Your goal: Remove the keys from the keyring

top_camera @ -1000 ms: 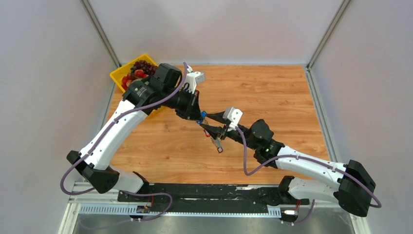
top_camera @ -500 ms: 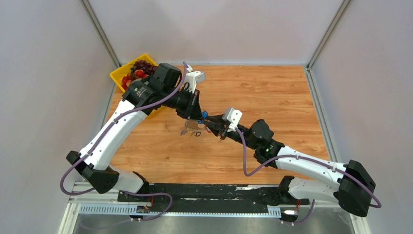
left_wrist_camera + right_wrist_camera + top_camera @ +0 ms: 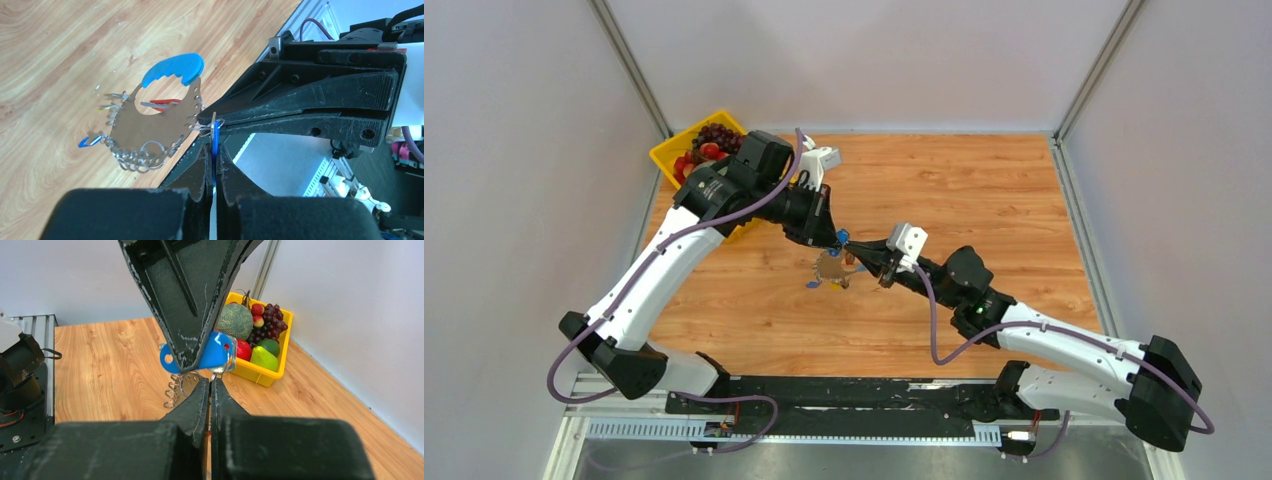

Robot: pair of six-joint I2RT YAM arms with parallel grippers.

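My left gripper (image 3: pixel 835 240) (image 3: pixel 214 150) is shut on a flat blue plastic tag (image 3: pixel 205 354), seen edge-on in its own view (image 3: pixel 215 140). My right gripper (image 3: pixel 857 258) (image 3: pixel 210 382) meets it tip to tip, shut on a thin silver ring (image 3: pixel 214 374) at the tag's end. The keyring (image 3: pixel 172 70), a flat brown plate with a bright blue band and grey chain of small rings (image 3: pixel 135 156), dangles from that joint down over the table (image 3: pixel 829 268). Tiny keys with red (image 3: pixel 161 102), yellow and blue (image 3: pixel 88 141) tags sit along it.
A yellow basket (image 3: pixel 667 156) (image 3: pixel 260 374) of fruit, with grapes, a melon and apples, stands at the table's far left corner behind my left arm. Grey walls close in the wooden table (image 3: pixel 984 200) on three sides.
My right gripper has closed at the left gripper's tip. The bunch that hung below the right gripper has swung left and now hangs under both tips.
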